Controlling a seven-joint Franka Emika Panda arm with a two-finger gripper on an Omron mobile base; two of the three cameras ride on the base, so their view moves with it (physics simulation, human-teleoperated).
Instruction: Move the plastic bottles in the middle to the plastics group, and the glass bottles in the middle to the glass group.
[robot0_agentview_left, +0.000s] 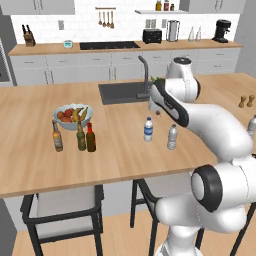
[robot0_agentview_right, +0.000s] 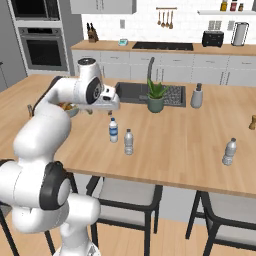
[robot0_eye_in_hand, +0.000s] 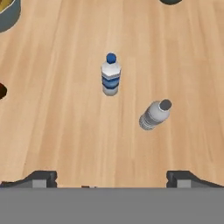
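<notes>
1. A simulated kitchen with a long wooden island counter (robot0_agentview_left: 130, 160). A white robot arm reaches over its middle from the near edge.

2. The gripper (robot0_eye_in_hand: 111, 177) hangs above the counter with its two dark fingertips (robot0_eye_in_hand: 41, 177) spread wide apart and nothing between them, likely readying for a pick from above.

3. In the hand view, the blue-banded plastic bottle (robot0_eye_in_hand: 110, 75) stands at about 12 o'clock from the gripper. The plain greyish plastic bottle (robot0_eye_in_hand: 154, 115) stands nearer, at about 1 o'clock. The two are near each other but apart, both upright.

4. In the left base view, the red-capped glass bottle (robot0_agentview_left: 90, 138) stands just beside the green glass bottle (robot0_agentview_left: 80, 137) and the amber glass bottle (robot0_agentview_left: 57, 137), so the glass sorting looks done.

5. In the right base view, the silvery plastic bottle (robot0_agentview_right: 229, 151) of the plastics group stands alone, well apart at 3 o'clock from the middle pair, marking where they should go.

6. A fruit bowl (robot0_agentview_left: 72, 116) sits behind the glass bottles.
</notes>
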